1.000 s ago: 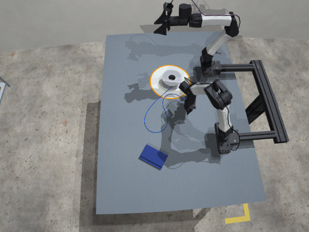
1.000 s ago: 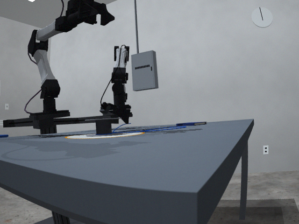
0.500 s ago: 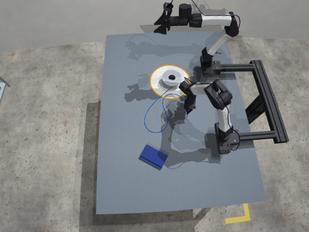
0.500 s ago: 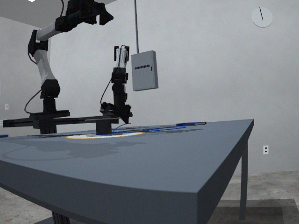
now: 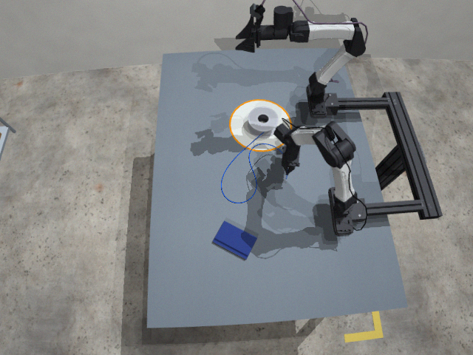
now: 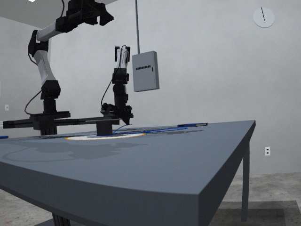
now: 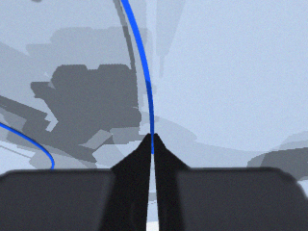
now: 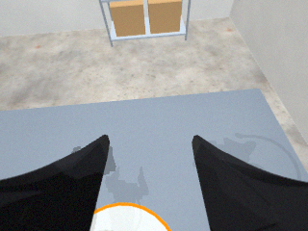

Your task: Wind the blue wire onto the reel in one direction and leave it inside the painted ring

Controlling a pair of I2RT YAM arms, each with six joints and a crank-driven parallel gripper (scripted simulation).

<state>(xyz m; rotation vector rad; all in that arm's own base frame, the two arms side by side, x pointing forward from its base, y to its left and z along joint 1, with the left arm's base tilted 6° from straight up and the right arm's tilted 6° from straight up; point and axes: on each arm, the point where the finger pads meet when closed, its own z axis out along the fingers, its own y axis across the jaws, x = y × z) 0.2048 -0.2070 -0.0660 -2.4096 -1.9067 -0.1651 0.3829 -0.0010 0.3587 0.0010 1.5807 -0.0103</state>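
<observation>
Handling of the blue wire (image 5: pixel 237 203) (image 6: pixel 121 126) (image 7: pixel 142 50): probably very light and springy; its smooth bends suggest it will bow between holds and may kink if a loop is pulled tight
Left gripper (image 5: pixel 288 172) (image 6: pixel 126 123) (image 7: pixel 152 136): tips pinched together on the wire close to its free end, with a span lifted off the table (image 5: pixel 191 286) (image 6: pixel 146 170)
Right gripper (image 5: pixel 237 43) (image 6: pixel 105 21) (image 8: pixel 150 138): spread wide though short of full, nothing between its fingers, raised well apart from the reel
Reel (image 5: pixel 272 121) (image 6: pixel 104 127): lying flat inside the painted ring (image 5: pixel 230 123) (image 8: pixel 124 204), upper flange and hole facing up
Wire path: leaves the reel, makes a large loop outside the ring, crosses itself and returns towards the left gripper
Grip on wire: the present end hold suits guiding a tail, but a slim round strand could slip or roll; light, steady tension seems best
Grip on reel: the flange rim looks the sensible place to steady or turn it; a hard sideways tug may drag the reel
Winding: much remains loose, so laying turns on the core in one direction is still to do
Blue book (image 5: pixel 234 239) (image 6: pixel 193 125): apart from both wire and reel, best left there
</observation>
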